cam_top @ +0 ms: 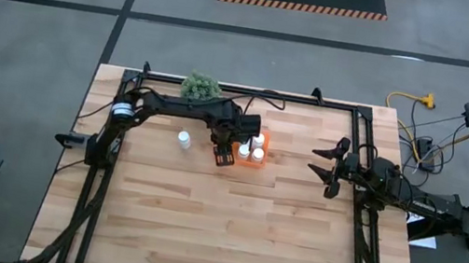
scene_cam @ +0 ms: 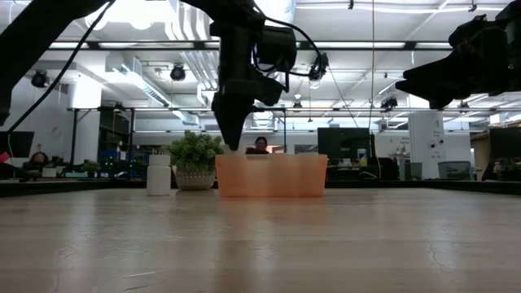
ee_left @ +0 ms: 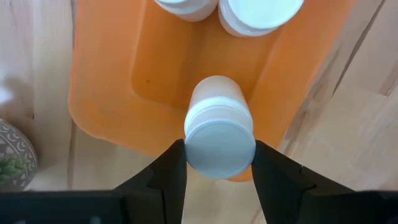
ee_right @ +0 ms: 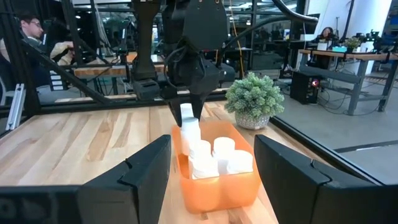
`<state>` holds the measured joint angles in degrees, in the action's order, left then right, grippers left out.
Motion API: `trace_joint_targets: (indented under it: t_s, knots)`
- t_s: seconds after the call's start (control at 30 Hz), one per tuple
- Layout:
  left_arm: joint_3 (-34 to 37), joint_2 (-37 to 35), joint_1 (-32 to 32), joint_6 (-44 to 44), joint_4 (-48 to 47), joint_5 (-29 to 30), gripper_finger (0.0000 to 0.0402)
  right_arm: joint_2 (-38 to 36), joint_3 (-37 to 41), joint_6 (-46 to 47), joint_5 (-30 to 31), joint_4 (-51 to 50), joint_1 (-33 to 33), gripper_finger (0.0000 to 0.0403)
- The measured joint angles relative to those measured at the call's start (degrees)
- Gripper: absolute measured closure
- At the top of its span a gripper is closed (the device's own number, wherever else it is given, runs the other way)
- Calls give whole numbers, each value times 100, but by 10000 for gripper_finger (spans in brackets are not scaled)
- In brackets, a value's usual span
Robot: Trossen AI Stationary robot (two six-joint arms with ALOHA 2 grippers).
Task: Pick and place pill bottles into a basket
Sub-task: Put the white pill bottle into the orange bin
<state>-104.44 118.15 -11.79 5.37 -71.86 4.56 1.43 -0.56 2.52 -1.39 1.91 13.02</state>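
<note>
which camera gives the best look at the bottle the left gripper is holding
Left wrist view: the held bottle fills the frame between the left gripper fingers, over the basket. Right wrist view shows it smaller; in the high and low views the arm hides it.

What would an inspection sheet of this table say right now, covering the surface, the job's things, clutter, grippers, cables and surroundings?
Surface: wooden table, bare in front.
Job's things: orange basket holding several pill bottles; one bottle standing on the table, left of the basket.
Clutter: potted plant beside the basket.
Grippers: left gripper shut on a held bottle over the basket's edge; right gripper open, raised at the table's right side.
Cables: yellow cord on the floor.
Surroundings: workshop with desks; seated people behind.
</note>
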Motion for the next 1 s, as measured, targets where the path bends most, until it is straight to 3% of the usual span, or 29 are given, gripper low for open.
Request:
trace_joint_targets:
  t_s: [0.57, 0.77, 1.0]
  knots:
    - [429, -22, 13, 26, 250, -98, 263, 2, 2, 0, 2, 0, 1, 184]
    - [410, -15, 13, 26, 334, -99, 234, 2, 2, 0, 2, 0, 1, 184]
    - [408, -11, 17, 26, 339, -101, 227, 2, 2, 0, 0, 0, 2, 184]
